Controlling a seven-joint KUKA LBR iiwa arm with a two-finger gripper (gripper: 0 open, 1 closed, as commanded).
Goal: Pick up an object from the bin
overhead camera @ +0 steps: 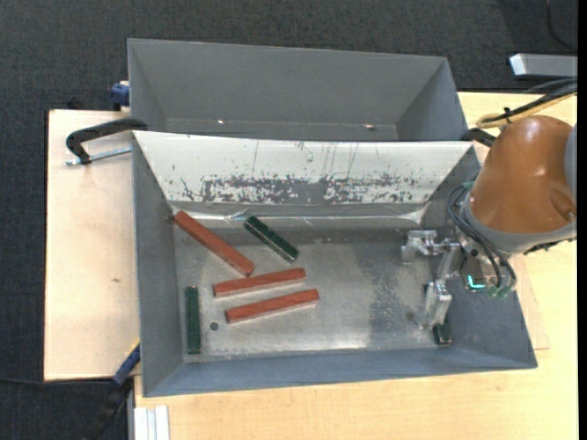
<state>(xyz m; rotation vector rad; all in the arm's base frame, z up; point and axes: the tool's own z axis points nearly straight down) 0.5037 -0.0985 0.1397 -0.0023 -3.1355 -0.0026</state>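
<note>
My gripper [429, 287] hangs low at the right end of the bin, close to the right wall. Its two fingers stand apart, one fingertip [415, 246] toward the back and the other toward the front, with only bare bin floor between them. The nearest loose things lie well to its left: a red-brown bar [271, 305] and a second red-brown bar [259, 282] just behind it, both lying flat and nearly parallel.
Further left, a third red-brown bar [213, 242] lies slanted by the back wall. A dark green bar [271, 237] lies beside it, and another dark green bar [192, 319] runs along the left wall. The arm's orange cover overhangs the bin's right rim.
</note>
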